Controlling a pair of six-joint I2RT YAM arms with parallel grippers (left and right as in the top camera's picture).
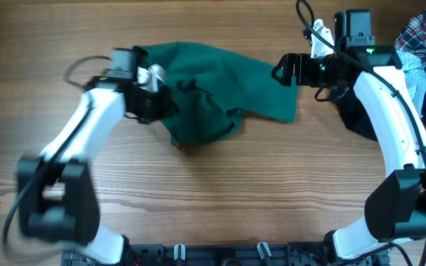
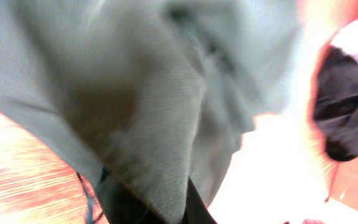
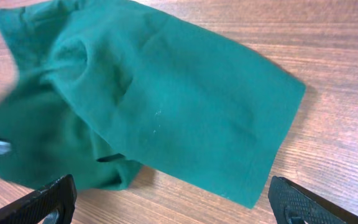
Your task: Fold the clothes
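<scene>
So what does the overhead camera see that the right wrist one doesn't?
Overhead only: plaid clothes piled at the right edge. Right wrist only: the hem up close, and the right gripper with fingers plainly spread wide. Both: part of the left gripper, and the green garment crumpled on the wooden table.

garment [image 1: 220,77]: plain dark green | shirt [image 1: 424,33]: red, blue and white plaid | tabletop [image 1: 257,185]: brown wood grain | arms [image 1: 390,96]: white, black joints
</scene>
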